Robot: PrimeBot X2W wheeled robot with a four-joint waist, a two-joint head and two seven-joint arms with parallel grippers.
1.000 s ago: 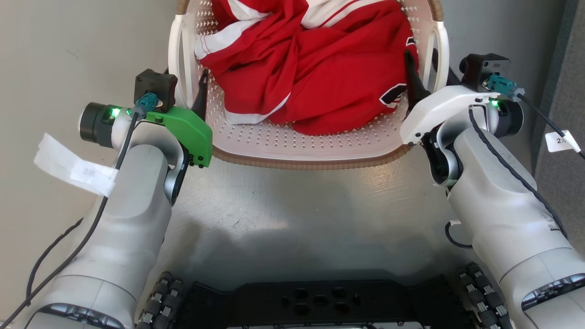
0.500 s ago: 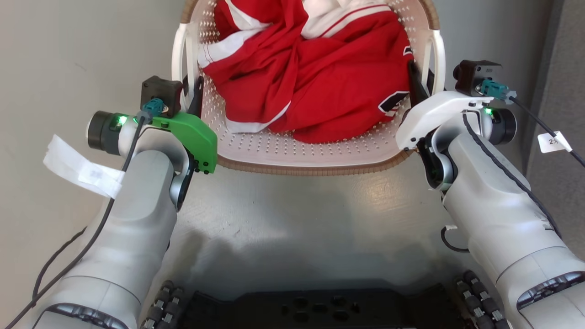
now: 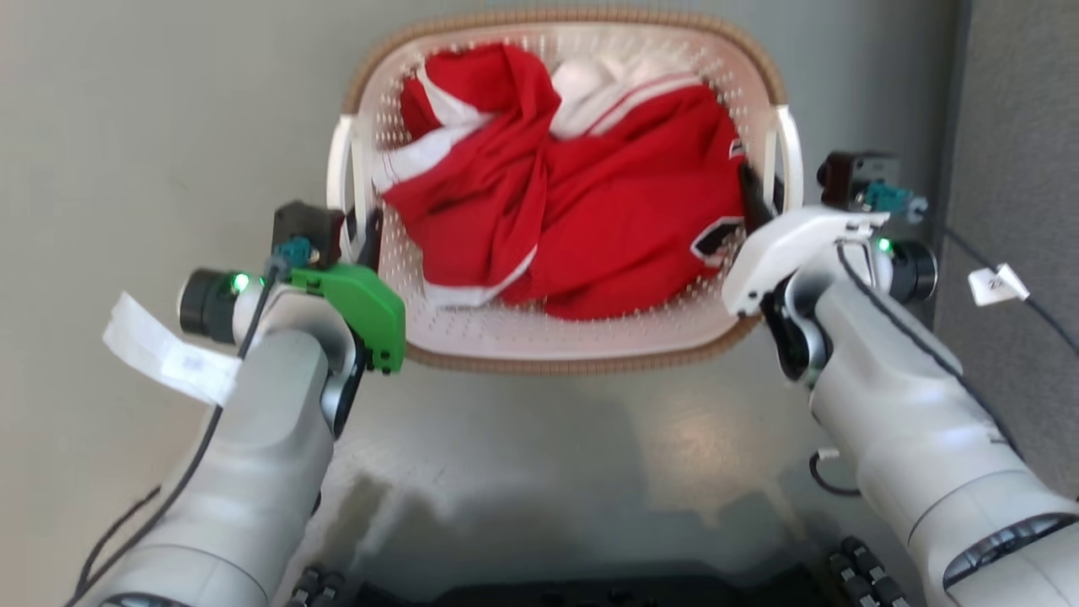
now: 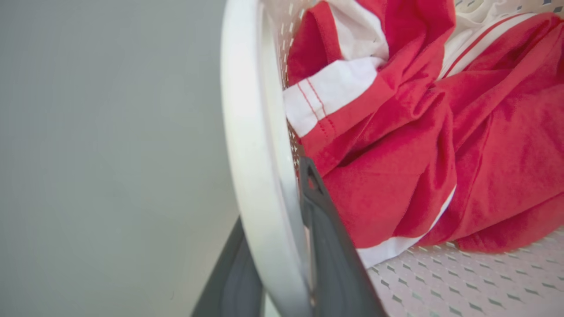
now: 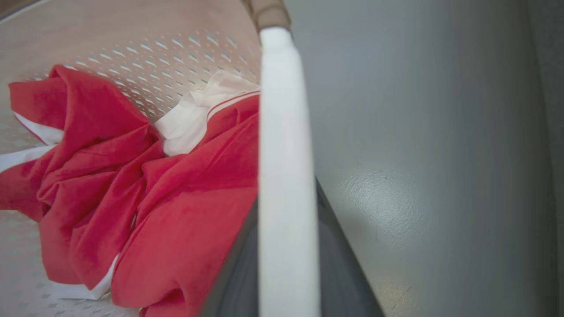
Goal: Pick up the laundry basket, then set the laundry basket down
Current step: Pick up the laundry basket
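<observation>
The laundry basket, cream-white and perforated with a brown rim, sits in the upper middle of the head view with red-and-white clothing piled inside. My left gripper is shut on its left white handle, one dark finger inside the basket wall and the other outside. My right gripper is shut on the right white handle, one dark finger outside it. Whether the basket's base touches the floor is hidden.
Smooth grey floor lies under and around the basket. A darker grey panel runs along the right side, close to my right wrist. My dark base and a wheel show at the bottom edge.
The head view has shifted: the basket and both grippers now sit lower and look smaller, and the far rim has come into view. Both grippers, open around the handles before, have closed on them.
</observation>
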